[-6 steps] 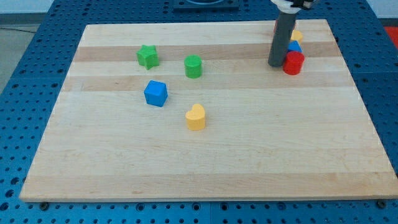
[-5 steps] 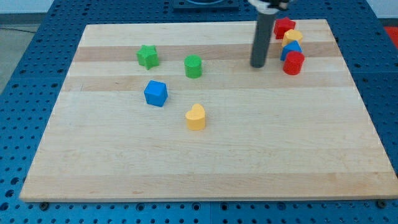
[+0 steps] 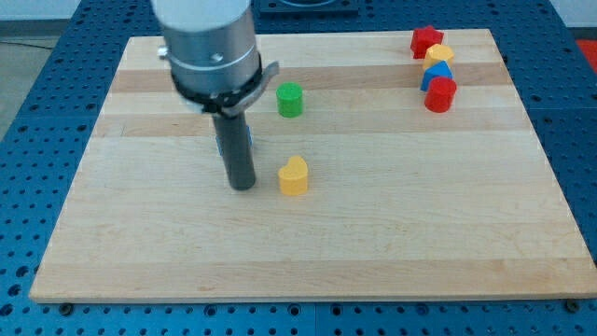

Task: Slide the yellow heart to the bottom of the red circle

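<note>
The yellow heart lies near the middle of the wooden board. My tip rests on the board just to the left of the heart, a small gap apart. The red circle sits at the view's top right, the lowest of a column of blocks. The rod and the arm's body hide most of a blue block and all of the green star.
A green cylinder-like block stands above the heart. Above the red circle are a blue block, a yellow block and a red star, close to the board's top right edge.
My tip has swept from beside the red circle at the top right across to the left, down to just left of the yellow heart. No block has moved.
</note>
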`<control>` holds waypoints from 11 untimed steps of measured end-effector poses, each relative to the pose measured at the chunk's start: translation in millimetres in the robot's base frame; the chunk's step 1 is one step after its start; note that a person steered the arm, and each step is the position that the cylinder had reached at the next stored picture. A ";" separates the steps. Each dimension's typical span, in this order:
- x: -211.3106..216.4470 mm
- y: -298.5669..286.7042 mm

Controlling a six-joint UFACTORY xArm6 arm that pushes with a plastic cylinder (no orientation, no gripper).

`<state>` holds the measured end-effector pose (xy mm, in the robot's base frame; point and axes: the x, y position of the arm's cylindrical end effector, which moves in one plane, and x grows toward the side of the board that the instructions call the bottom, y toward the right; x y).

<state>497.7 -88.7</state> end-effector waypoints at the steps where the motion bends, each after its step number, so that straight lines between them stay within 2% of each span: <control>1: 8.7 35.9; 3: -35.9 85.9; 5: -74.6 170.8; 6: -70.6 176.9; 7: -45.5 175.2; 8: -42.6 195.0; 9: -54.4 217.3; 11: -76.3 215.9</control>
<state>421.4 127.1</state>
